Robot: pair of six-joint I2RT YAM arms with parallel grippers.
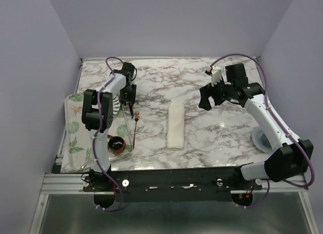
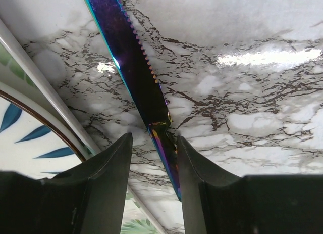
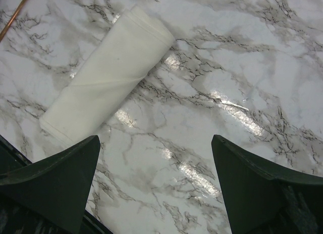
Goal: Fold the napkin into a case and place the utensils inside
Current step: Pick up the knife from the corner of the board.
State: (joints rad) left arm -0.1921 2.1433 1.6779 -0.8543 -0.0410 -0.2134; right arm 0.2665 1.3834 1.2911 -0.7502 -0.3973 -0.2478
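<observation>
1. our left gripper (image 2: pixel 154 138) straddles the purple-blue utensil (image 2: pixel 133 67) at its handle, jaws apart: one finger touches it, with a gap at the other.
2. we centre first, then close squarely so it cannot pivot.
3. the case (image 1: pixel 175 125) lies folded between both grippers; our right gripper (image 3: pixel 155 139) hovers wide open and empty.

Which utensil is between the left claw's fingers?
The iridescent purple-blue serrated knife; the copper fork lies beside it, outside the left gripper.
</observation>
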